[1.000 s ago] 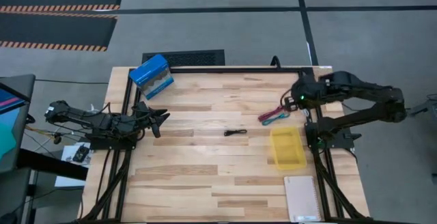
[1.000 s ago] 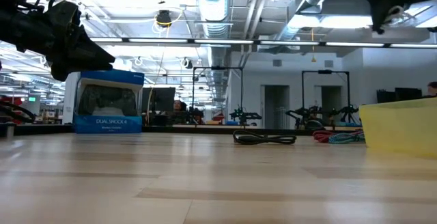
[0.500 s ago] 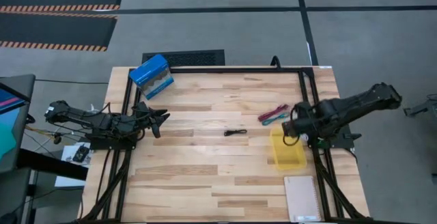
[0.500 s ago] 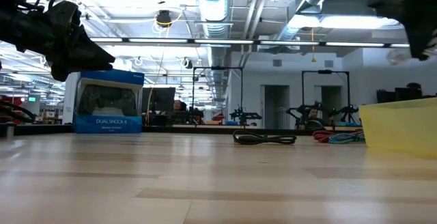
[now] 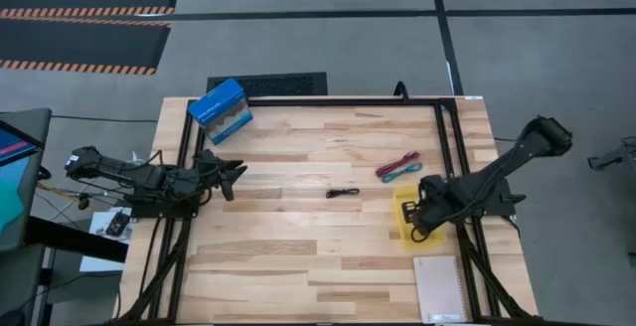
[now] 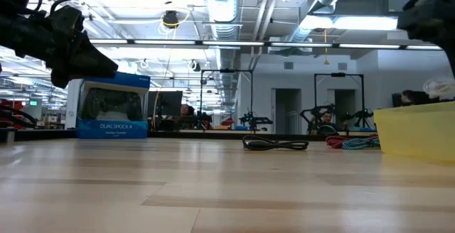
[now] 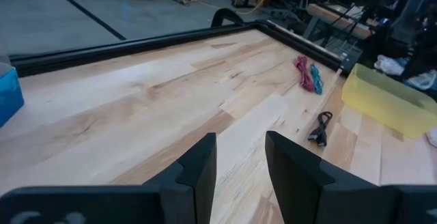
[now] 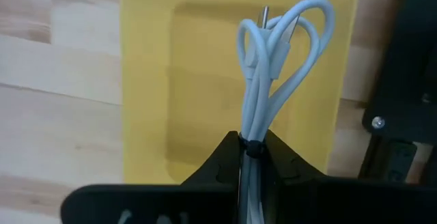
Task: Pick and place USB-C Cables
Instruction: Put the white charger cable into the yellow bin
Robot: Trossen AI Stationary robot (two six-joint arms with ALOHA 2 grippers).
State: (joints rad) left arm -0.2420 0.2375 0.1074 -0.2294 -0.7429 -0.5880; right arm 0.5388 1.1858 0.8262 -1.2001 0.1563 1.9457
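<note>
From above, the right gripper (image 5: 425, 207) hangs over the yellow tray (image 5: 408, 229) near the right edge of the wooden counter (image 5: 298, 246); the white cable it carries is hidden from up here. The dark red cable (image 5: 397, 163) and the teal-blue cable (image 5: 402, 174) lie side by side, touching, just beyond the tray, and the black cable (image 5: 343, 193) sits alone near the counter's middle. The left gripper (image 5: 231, 175) waits at the left edge, near the blue box (image 5: 220, 110) in the far left corner, and a notebook (image 5: 438, 288) lies at the near right corner. From table height, the black cable (image 6: 276, 144) stretches flat in the middle distance, the red and teal loops (image 6: 352, 143) bunch against the yellow tray's (image 6: 416, 131) wall, and a bit of white cable (image 6: 439, 87) shows above the tray's rim. Past the left arm's fingers (image 7: 199, 169), which stand apart with nothing between them, the black cable (image 7: 319, 127) lies short of the tray (image 7: 386, 101). Over the right arm's wrist, the gripper (image 8: 248, 157) is clamped on the white USB-C cable (image 8: 270, 67), whose loops dangle over the tray's floor (image 8: 198, 80).
</note>
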